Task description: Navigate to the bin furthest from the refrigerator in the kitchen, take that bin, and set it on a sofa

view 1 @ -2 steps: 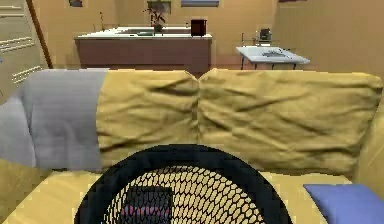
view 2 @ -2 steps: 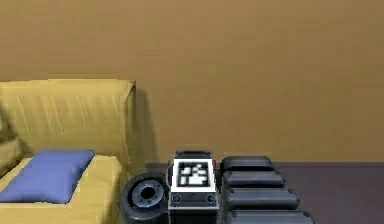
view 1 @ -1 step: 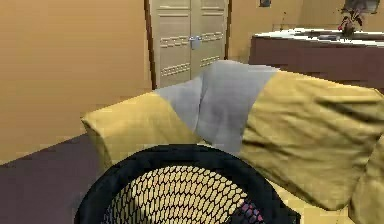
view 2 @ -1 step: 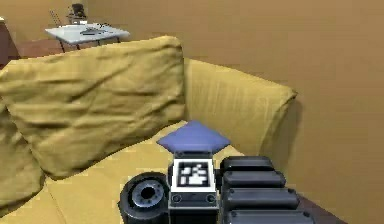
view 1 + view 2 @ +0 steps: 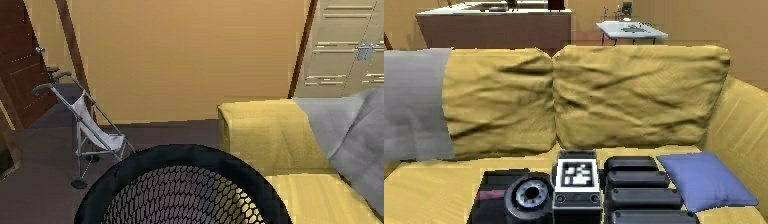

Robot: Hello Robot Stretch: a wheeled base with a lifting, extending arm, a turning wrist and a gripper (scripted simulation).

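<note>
Black mesh: one bin (image 5: pixel 180 190), rim up, at the forward view's bottom edge, just left of the one yellow sofa (image 5: pixel 262 130); what it rests on cannot be told. The sofa carries two yellow back cushions (image 5: pixel 499 100), one grey blanket (image 5: pixel 414 105) at their left, and one blue pillow (image 5: pixel 699 180) on the seat below the right cushion. One grey stroller (image 5: pixel 90 125) stands well left of the sofa, near the wall. The arm (image 5: pixel 634 185) lies over the sofa seat, one white marker square (image 5: pixel 577 175) showing, the gripper (image 5: pixel 529 200) just left of it. Finger spread: cannot tell. Whether it holds anything: cannot tell.
</note>
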